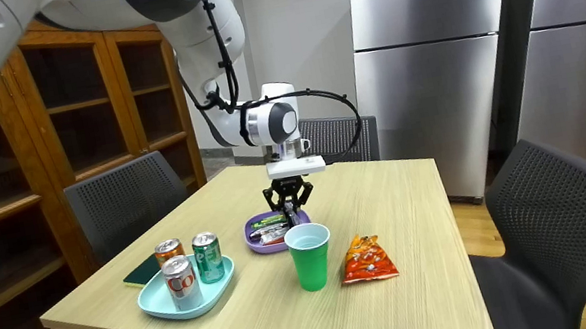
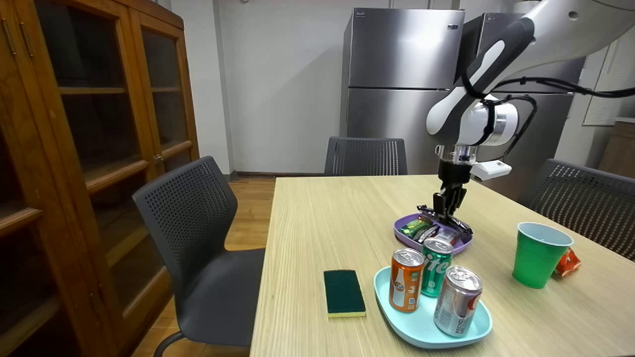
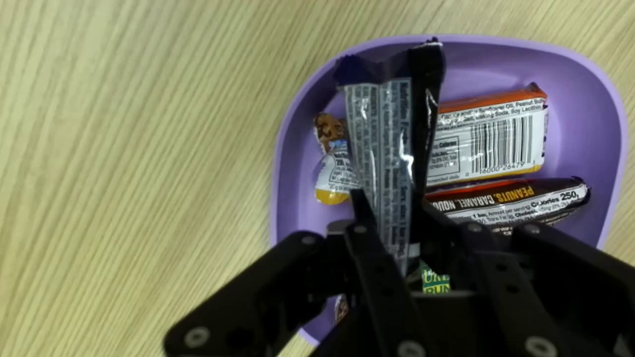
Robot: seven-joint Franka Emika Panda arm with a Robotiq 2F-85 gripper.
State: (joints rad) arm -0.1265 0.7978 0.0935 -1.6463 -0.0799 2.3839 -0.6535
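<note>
An orange can [image 2: 407, 281], a green can [image 2: 435, 270] and a silver can [image 2: 458, 301] stand upright on a light-blue tray [image 2: 415, 328] beside a sponge [image 2: 344, 291] (dark green above, yellow below). A green cup [image 1: 311, 262] stands near a red snack bag [image 1: 368, 260] on the table [image 1: 394, 189]; gray chairs [image 1: 565, 219], two refrigerators [image 1: 432, 67] and a wooden cabinet [image 2: 140, 99] stand around it.

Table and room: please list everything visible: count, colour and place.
Table: 1, beige, centre
Bowl: 1, purple, on table
Snacks: several, multicoloured, in bowl
Held bar: 1, dark, over bowl
Tray: 1, turquoise, on table
Cans: 3, orange, green, silver, on tray
Sponge: 1, green-yellow, beside tray
Cup: 1, green, on table
Packet: 1, orange, beside cup
Chairs: 3+, dark, around table
Fridges: 2, silver, background
Glazed cabinet: 1, brown, near chair
Arm: 1, white, above table
Gripper: 1, black, closed on held bar
</note>
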